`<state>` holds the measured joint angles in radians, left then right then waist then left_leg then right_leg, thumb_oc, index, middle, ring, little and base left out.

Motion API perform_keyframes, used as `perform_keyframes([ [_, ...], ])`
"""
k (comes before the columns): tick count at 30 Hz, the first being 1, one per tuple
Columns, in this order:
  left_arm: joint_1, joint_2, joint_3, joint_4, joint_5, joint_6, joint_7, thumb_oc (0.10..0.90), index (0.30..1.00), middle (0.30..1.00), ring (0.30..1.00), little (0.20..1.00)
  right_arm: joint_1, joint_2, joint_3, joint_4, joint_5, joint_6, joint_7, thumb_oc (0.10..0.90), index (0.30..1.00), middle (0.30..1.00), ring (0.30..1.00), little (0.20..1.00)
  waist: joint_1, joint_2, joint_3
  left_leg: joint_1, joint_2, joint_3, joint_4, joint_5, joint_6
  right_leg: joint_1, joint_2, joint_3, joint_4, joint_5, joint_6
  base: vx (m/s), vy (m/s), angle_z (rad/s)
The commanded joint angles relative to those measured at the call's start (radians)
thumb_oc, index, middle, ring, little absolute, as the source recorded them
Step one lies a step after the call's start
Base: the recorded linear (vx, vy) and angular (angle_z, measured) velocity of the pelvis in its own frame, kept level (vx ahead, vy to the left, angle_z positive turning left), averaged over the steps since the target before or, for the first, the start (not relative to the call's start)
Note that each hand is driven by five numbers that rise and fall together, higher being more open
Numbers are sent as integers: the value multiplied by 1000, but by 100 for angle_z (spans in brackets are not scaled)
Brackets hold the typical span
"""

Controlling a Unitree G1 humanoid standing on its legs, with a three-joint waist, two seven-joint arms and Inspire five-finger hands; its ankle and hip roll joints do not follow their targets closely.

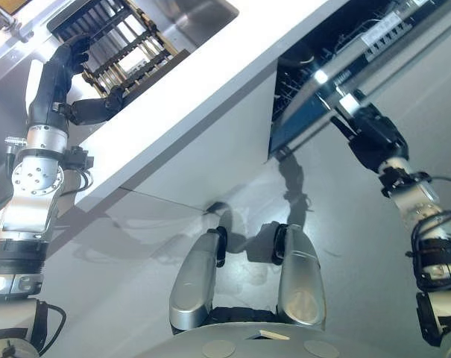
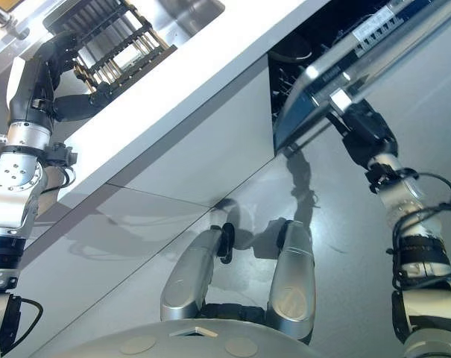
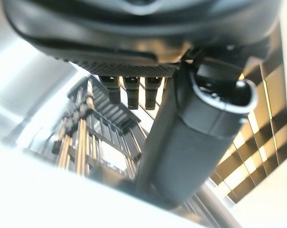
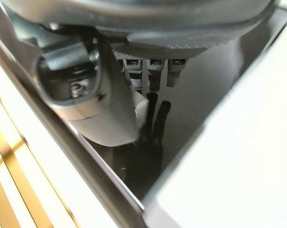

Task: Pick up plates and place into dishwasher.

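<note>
left hand (image 1: 70, 56) at dish rack (image 1: 124, 41) | right hand (image 1: 370, 130) fingers hidden under dishwasher door (image 1: 344, 74)

No text, label, number or sign can be read; a pale label on the dishwasher door (image 1: 387, 33), beyond the right hand (image 1: 370, 134), is illegible.

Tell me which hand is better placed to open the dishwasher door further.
Right, probably. The right hand sits at the edge of the glossy black dishwasher door, already partly open. The left hand is far off, at the dark slatted dish rack.
</note>
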<state>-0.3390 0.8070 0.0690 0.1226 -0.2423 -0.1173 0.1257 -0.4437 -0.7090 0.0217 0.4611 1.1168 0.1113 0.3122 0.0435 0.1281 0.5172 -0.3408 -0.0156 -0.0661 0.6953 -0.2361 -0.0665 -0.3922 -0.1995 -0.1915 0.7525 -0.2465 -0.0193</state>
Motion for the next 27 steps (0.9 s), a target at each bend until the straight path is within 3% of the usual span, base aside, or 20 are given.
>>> perform_keyframes([
  [1, 15, 103, 18, -11, -7, -15, 23, 800, 900, 900, 900, 900, -172, 123, 106, -193, 11, -51, 74, 800, 900, 900, 900, 900, 53, -55, -34, 1, -57, 81, -132, 116, 126, 16, 40, 97, -63, 129, 61, 29, 63, 14],
  [5, -1, 108, 10, 14, -14, -24, 6, 800, 900, 900, 900, 900, -220, 181, 123, -269, 9, -106, -2, 800, 900, 900, 900, 900, 65, -62, -42, 12, -62, 93, -135, 103, 139, 28, 34, 106, -94, 148, 79, 40, 52, 6],
  [9, -11, 112, 3, 29, -17, -26, -7, 800, 900, 900, 900, 900, -216, 212, 127, -295, -21, -119, -48, 800, 900, 900, 900, 900, 67, -69, -53, 28, -64, 100, -142, 94, 143, 50, 29, 112, -127, 164, 93, 53, 25, 0],
  [14, -5, 128, 11, 29, -22, -17, -39, 800, 900, 900, 900, 900, -150, 231, 97, -291, -62, -154, -126, 800, 900, 900, 900, 900, 68, -84, -71, 64, -58, 105, -152, 81, 151, 98, 24, 112, -175, 186, 114, 70, -29, 7],
  [17, 22, 134, 26, 23, -29, -19, -43, 800, 900, 900, 900, 900, -85, 227, 66, -284, -118, -159, -203, 800, 900, 900, 900, 900, 58, -97, -84, 99, -50, 110, -178, 80, 151, 131, 26, 113, -216, 200, 125, 71, -24, 7],
  [24, 148, 96, 107, -26, -10, -48, -43, 800, 900, 900, 900, 900, 192, 229, -48, -286, -130, -129, -149, 800, 900, 900, 900, 900, 28, -132, -132, 186, -44, 118, -277, 94, 149, 203, 37, 113, -327, 239, 156, 26, -34, -2],
  [27, 241, 54, 156, -76, 6, -66, -4, 800, 900, 900, 900, 900, 356, 251, -93, -249, -314, -171, -147, 800, 900, 900, 900, 900, 0, -145, -168, 229, -40, 118, -346, 111, 143, 226, 48, 113, -383, 250, 165, -78, -25, -3],
])
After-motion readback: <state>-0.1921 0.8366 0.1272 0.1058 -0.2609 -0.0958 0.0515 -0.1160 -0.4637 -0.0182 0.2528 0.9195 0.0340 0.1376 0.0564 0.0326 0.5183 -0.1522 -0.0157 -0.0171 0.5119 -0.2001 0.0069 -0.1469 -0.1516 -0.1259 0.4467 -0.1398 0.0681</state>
